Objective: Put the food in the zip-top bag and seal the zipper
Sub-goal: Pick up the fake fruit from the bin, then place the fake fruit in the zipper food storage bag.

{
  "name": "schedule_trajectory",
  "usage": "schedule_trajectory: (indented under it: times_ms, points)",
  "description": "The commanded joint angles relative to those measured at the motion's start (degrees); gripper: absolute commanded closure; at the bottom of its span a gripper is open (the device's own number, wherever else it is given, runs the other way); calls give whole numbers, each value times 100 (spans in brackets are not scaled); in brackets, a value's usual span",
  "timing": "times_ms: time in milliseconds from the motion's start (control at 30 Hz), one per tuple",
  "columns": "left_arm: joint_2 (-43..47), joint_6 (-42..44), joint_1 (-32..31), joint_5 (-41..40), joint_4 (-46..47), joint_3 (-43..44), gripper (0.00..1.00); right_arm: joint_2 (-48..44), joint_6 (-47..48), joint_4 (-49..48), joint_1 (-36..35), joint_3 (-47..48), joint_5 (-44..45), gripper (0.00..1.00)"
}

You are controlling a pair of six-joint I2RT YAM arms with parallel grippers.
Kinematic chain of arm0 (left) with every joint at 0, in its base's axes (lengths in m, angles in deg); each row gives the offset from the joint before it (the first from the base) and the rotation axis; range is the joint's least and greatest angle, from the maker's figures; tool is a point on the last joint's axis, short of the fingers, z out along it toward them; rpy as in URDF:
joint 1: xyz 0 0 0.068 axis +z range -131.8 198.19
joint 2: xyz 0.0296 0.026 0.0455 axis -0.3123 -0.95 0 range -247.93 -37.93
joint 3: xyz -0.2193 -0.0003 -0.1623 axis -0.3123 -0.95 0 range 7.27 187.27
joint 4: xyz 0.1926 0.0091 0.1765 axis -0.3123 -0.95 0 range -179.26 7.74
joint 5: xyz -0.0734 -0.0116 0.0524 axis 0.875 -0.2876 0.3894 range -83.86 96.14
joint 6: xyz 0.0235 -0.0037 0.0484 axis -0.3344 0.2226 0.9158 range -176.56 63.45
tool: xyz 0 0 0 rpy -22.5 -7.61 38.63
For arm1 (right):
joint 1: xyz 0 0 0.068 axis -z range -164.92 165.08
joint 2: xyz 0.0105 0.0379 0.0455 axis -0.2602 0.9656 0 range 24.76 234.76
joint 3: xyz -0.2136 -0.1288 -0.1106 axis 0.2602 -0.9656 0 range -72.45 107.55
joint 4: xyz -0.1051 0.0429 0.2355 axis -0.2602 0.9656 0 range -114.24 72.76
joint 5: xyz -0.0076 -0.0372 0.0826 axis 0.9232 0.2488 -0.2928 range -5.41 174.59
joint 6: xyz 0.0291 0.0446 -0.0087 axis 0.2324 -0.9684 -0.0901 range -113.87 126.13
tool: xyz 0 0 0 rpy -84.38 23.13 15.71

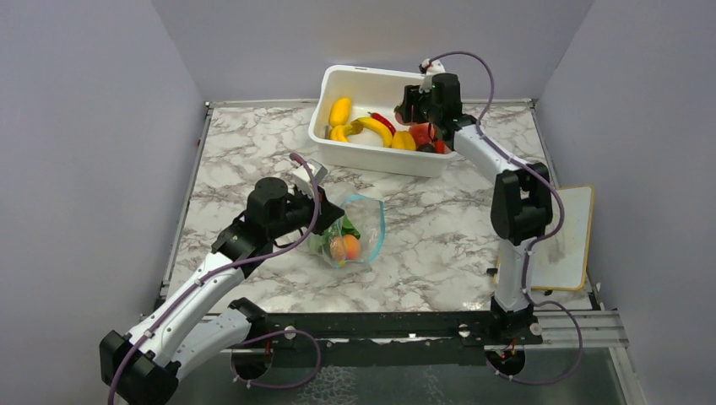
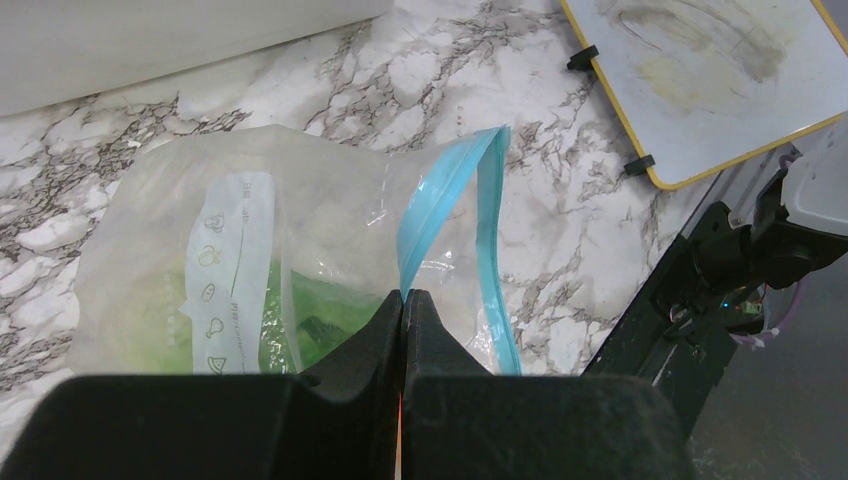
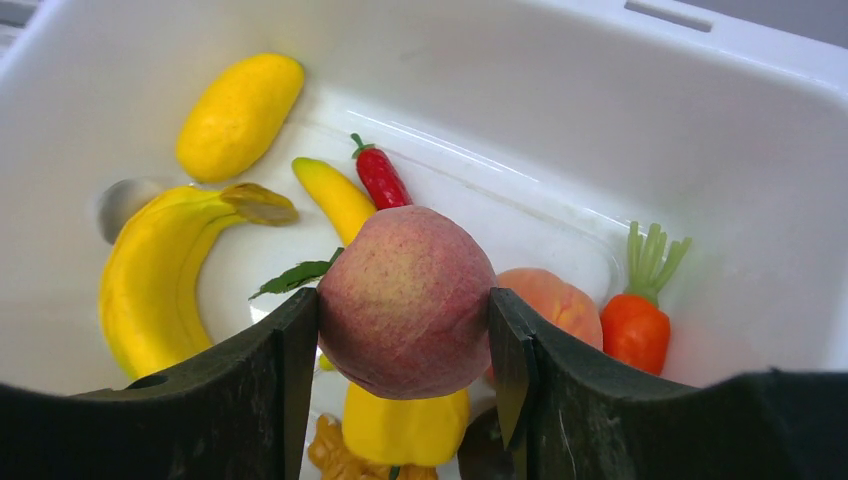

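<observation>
The clear zip-top bag (image 1: pixel 350 232) lies mid-table with its mouth open; green lettuce (image 1: pixel 349 226) and peaches (image 1: pixel 344 247) sit inside. My left gripper (image 1: pixel 314 207) is shut on the bag's light-blue zipper (image 2: pixel 432 215) partway along the strip, jaws pressed together (image 2: pixel 403 297). The lettuce shows green through the plastic (image 2: pixel 320 310). My right gripper (image 1: pixel 420 108) is over the white tub (image 1: pixel 333 84) and is shut on a pink-red peach (image 3: pixel 405 300), held above the other food. Below it lie a yellow oval fruit (image 3: pixel 240 115), a banana (image 3: pixel 150 280) and another peach (image 3: pixel 555 305).
The tub (image 3: pixel 760 130) also holds a red chilli (image 3: pixel 382 178), a carrot (image 3: pixel 635 325), a yellow pepper (image 3: pixel 405 425) and a small yellow fruit (image 3: pixel 335 198). A yellow-framed whiteboard (image 1: pixel 564 236) lies at the table's right edge, also in the left wrist view (image 2: pixel 700 70).
</observation>
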Motion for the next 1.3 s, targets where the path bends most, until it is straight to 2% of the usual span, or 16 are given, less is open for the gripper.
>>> schedule_trajectory:
  times_ms: [0, 267, 400, 833, 1033, 1267]
  points:
    - [89, 84, -29, -163, 122, -91, 100, -1163, -224, -363, 29, -894, -367, 68]
    - [113, 86, -29, -221, 106, -80, 100, -2858, -474, -425, 25, -2537, -695, 68]
    - [129, 93, -29, -256, 90, -86, 100, -3654, -744, 42, -5, -2978, -1329, 68]
    - [142, 111, -29, -337, 77, -86, 100, -5965, -1845, -163, -521, -4911, -2583, 68]
    - [118, 119, -27, -380, 78, -72, 100, -6186, -1899, -222, -1458, -5368, -2309, 69]
    - [83, 98, -21, -363, 76, -77, 100, -6249, -2018, -1038, -2292, -5860, -2028, 70]
